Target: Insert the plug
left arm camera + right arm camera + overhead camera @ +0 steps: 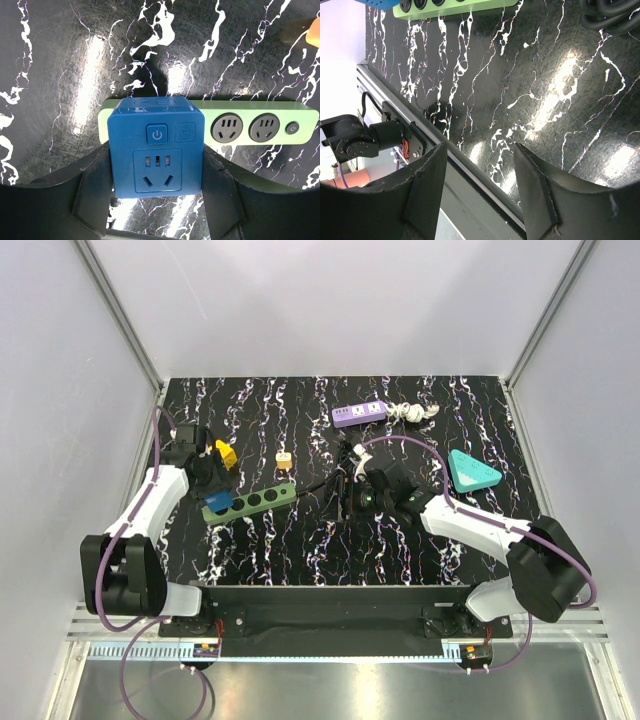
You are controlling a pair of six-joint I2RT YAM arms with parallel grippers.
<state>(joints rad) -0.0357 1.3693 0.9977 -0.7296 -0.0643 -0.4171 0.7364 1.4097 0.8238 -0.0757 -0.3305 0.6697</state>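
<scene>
A blue cube plug adapter is held above the left end of the green power strip, covering the socket there. My left gripper is shut on the cube, one finger against each side. In the top view the cube is just above the left end of the strip, under the left gripper. My right gripper is open and empty right of the strip, over bare table. Its wrist view shows nothing between the fingers.
A coiled black cable lies by the right gripper. A purple power strip and white cord lie at the back. A teal triangular block is at the right. A yellow plug and a small beige adapter lie behind the green strip.
</scene>
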